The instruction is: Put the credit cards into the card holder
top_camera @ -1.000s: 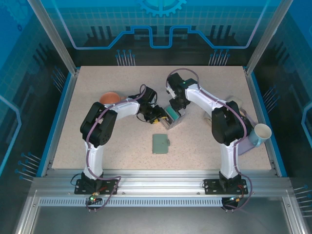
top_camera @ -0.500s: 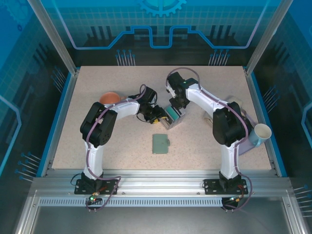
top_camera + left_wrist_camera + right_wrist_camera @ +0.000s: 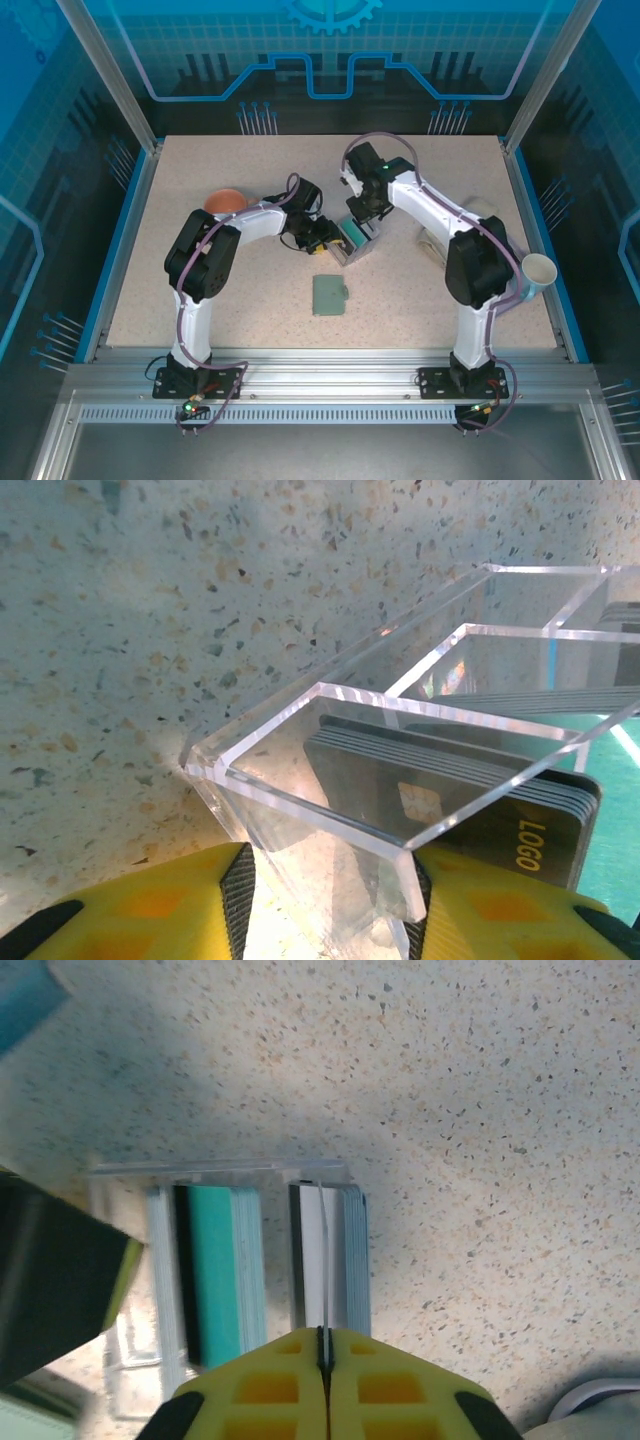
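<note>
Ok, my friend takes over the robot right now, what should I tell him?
Left gripper: open around a wall of the clear box.
Right gripper: shut on the edge of a whitish card standing in the box.
Other credit cards: stacked in the box.
Card holder: closed, flat on the table, nearer the bases than the box.
Done: no card in the holder.
To do: lift cards out, open holder, slot them in.

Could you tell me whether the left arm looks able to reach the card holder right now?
Probably not yet: the left claw is open around the wall of the clear box. Once clear of it, the card holder lies nearby on bare table.
</note>
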